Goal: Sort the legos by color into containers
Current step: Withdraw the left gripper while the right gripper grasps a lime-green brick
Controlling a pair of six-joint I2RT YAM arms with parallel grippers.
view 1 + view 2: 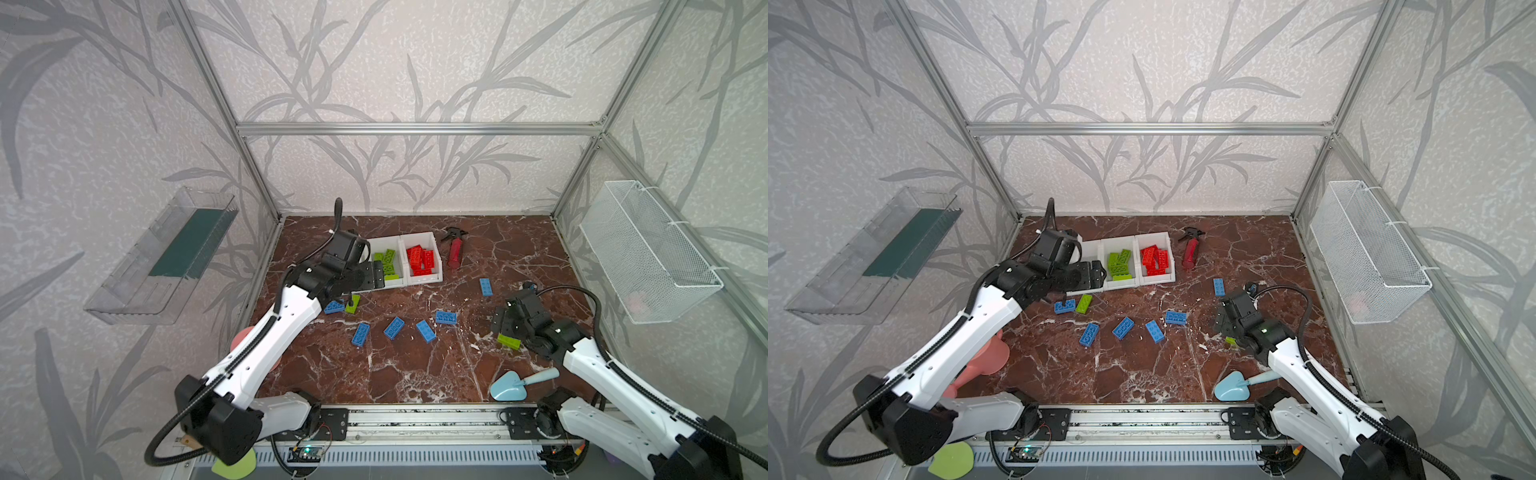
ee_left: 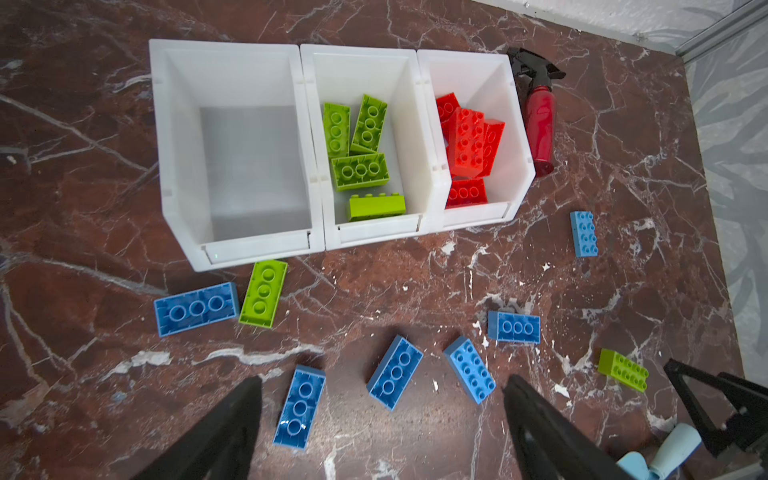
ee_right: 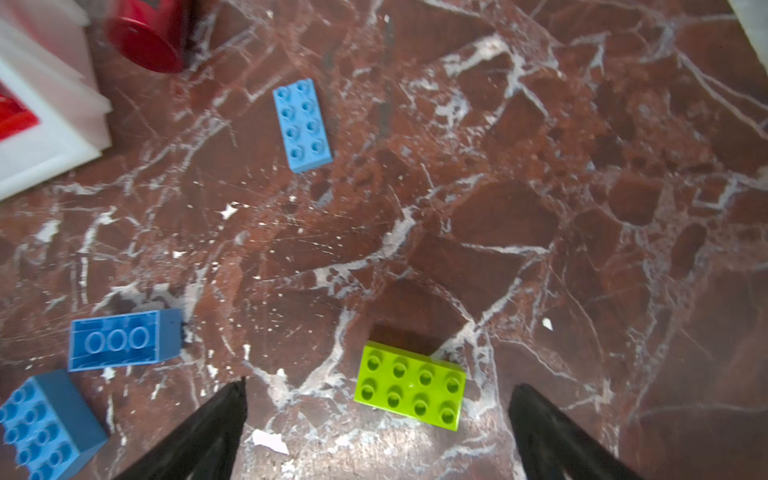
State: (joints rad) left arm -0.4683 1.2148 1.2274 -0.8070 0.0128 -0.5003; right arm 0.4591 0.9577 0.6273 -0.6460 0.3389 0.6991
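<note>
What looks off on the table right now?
The red spray bottle lies on its side beside the red-brick bin, nozzle toward the back wall, not standing upright. Small white flecks are scattered across the marble tabletop, like chips or debris. Nothing else looks spilled or damaged.

Bright, even light, soft shadows; both top views bow at three and nine o'clock; right wrist view blurs the red plastic spray bottle [image 3: 145, 37].

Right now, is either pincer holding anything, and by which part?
Nothing is held. The left pincer hangs open and empty; the right pincer stands open over a lime green studded plastic brick, jaws clear of its sides.
</note>
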